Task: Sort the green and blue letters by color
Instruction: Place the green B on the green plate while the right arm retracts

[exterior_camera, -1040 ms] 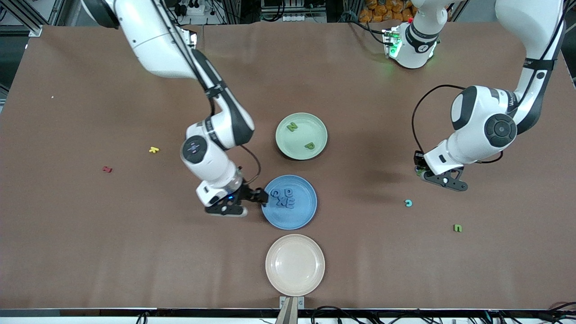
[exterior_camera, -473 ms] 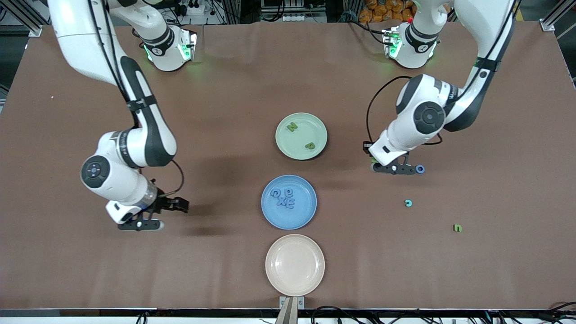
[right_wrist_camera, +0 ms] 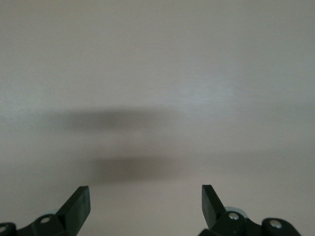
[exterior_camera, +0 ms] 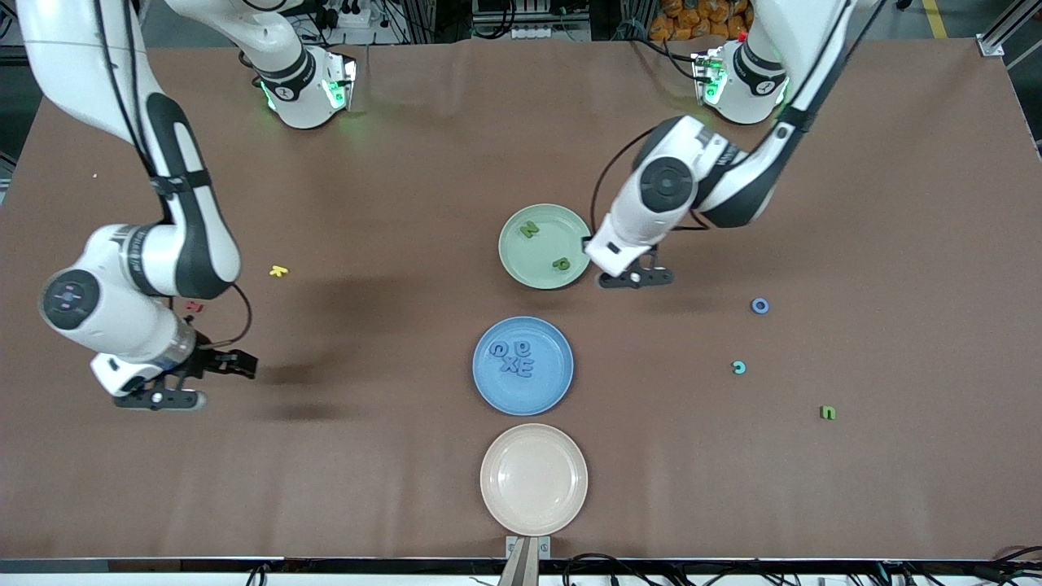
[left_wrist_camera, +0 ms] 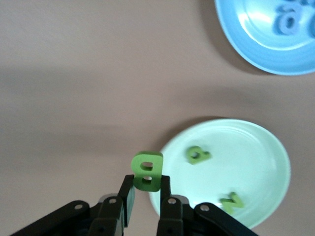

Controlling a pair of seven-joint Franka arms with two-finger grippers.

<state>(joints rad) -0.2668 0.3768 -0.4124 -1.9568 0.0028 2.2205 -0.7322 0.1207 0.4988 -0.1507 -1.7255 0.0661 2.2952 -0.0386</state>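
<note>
My left gripper (exterior_camera: 627, 279) is shut on a green letter B (left_wrist_camera: 147, 171), just beside the green plate (exterior_camera: 545, 248) at its edge toward the left arm's end. That plate holds two green letters (exterior_camera: 529, 230) (exterior_camera: 560, 264). The blue plate (exterior_camera: 553, 391) holds several blue letters (exterior_camera: 513, 358). A blue O (exterior_camera: 759, 305), a teal letter (exterior_camera: 738, 367) and a green letter (exterior_camera: 828, 413) lie loose toward the left arm's end. My right gripper (exterior_camera: 236, 364) is open and empty over bare table at the right arm's end.
A cream plate (exterior_camera: 533, 480) stands empty nearest the front camera. A yellow letter (exterior_camera: 278, 271) and a red letter (exterior_camera: 193, 307) lie by the right arm. The left wrist view shows the green plate (left_wrist_camera: 256, 147) and the blue plate (left_wrist_camera: 256, 44).
My left arm has carried the green letter from the loose letters to the green plate, uncovering the blue O. My right arm has drawn back from the blue plate toward its own end.
</note>
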